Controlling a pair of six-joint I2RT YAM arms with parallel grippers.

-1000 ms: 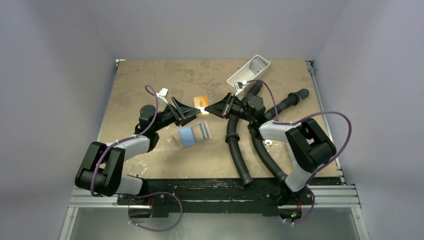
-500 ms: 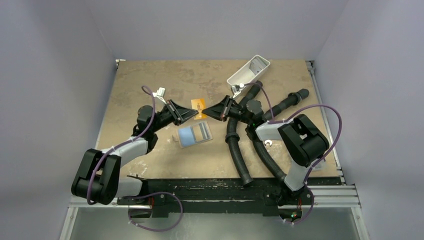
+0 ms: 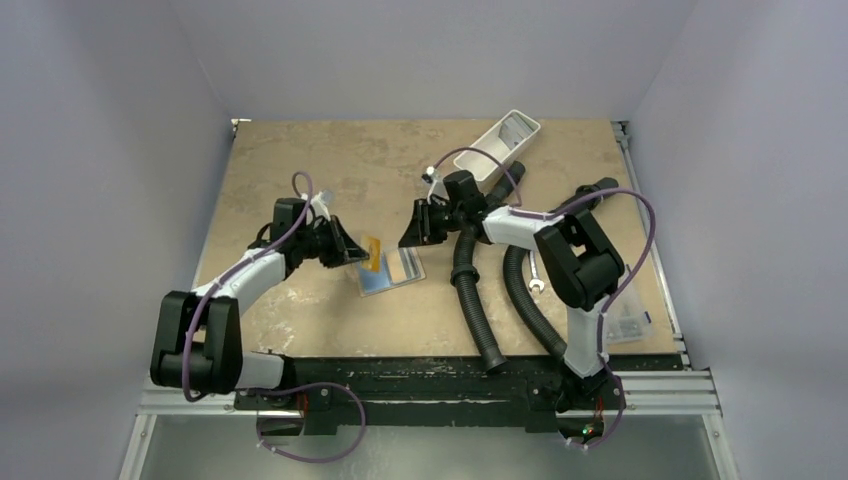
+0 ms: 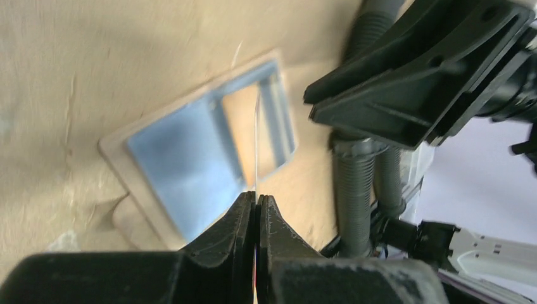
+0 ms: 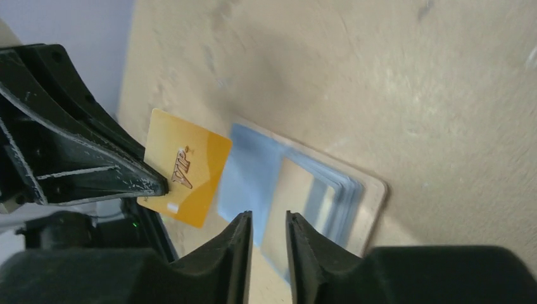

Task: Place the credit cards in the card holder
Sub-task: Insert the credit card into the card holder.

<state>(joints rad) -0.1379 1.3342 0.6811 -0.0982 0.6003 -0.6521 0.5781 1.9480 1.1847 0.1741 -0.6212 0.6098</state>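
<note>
My left gripper (image 3: 357,252) is shut on the orange-tan credit card (image 3: 371,253), holding it on edge just above the left part of the card holder (image 3: 408,264). From the left wrist the card (image 4: 256,145) shows as a thin line over the holder (image 4: 114,149). The holder lies open on the table with its light blue inside showing. My right gripper (image 3: 412,228) hangs open and empty beside the holder's far right side. In the right wrist view its jaws (image 5: 266,218) frame the holder (image 5: 373,190), with the orange-tan card (image 5: 187,168) to the left. No black card shows.
A white tray (image 3: 497,145) stands at the back right. Two black corrugated hoses (image 3: 470,290) (image 3: 530,305) lie right of the holder, running toward the near edge. A clear plastic box (image 3: 628,320) sits at the right edge, partly behind the right arm.
The orange-tan card passed from my right gripper to my left. The left shut on it and carried it nearer, over the holder; the right opened and let go.
</note>
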